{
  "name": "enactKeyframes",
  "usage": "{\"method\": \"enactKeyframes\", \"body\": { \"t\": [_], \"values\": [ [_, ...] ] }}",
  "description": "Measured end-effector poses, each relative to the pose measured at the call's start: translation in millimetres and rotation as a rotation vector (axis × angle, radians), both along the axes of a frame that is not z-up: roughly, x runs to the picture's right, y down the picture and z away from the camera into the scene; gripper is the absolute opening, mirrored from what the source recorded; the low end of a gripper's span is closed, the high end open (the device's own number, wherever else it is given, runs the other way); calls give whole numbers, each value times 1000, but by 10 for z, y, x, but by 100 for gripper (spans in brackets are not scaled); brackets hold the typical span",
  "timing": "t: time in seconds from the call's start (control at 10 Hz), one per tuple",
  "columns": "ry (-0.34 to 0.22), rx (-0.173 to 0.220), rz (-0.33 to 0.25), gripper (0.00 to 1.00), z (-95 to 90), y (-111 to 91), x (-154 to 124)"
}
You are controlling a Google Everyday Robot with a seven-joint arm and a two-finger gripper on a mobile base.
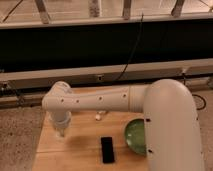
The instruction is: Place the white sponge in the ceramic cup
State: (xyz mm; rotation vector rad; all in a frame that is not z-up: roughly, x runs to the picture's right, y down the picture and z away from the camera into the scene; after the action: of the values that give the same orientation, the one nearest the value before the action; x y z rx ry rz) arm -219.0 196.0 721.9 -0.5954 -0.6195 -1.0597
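My gripper (pixel 61 131) hangs from the wrist, pointing down over the left part of the wooden table (pixel 75 155). The white arm (pixel 105 102) reaches across the table from the right. The ceramic cup is hidden behind the arm's wrist joint near the table's back left. A small white thing (pixel 98 117) lies on the table just below the forearm, right of the gripper. I cannot tell whether it is the white sponge or another object. I cannot tell whether the gripper holds anything.
A round green dish (pixel 135 136) sits on the right of the table, partly behind the arm's large shoulder link (pixel 172 135). A flat black rectangular object (pixel 107 149) lies front centre. A dark wall with a cable is behind the table.
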Motion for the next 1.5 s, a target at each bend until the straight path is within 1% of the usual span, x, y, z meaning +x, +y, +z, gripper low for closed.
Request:
{"method": "enactKeyframes", "body": {
  "t": [0.2,0.3,0.4,0.5,0.6,0.8,0.9,1.0,1.2,1.4,1.5],
  "values": [
    [20,4,14,0,5,-234,216],
    [28,6,21,0,17,-365,281],
    [32,11,31,0,23,-478,296],
    [40,13,27,0,16,-540,320],
    [41,16,20,0,5,-655,334],
    [58,16,14,0,57,-883,446],
    [68,17,17,0,114,-1016,492],
    [78,16,20,0,149,-1100,514],
    [80,18,28,0,212,-1196,588],
    [79,27,38,0,331,-1327,660],
    [81,30,39,0,373,-1353,649]
  ]
}}
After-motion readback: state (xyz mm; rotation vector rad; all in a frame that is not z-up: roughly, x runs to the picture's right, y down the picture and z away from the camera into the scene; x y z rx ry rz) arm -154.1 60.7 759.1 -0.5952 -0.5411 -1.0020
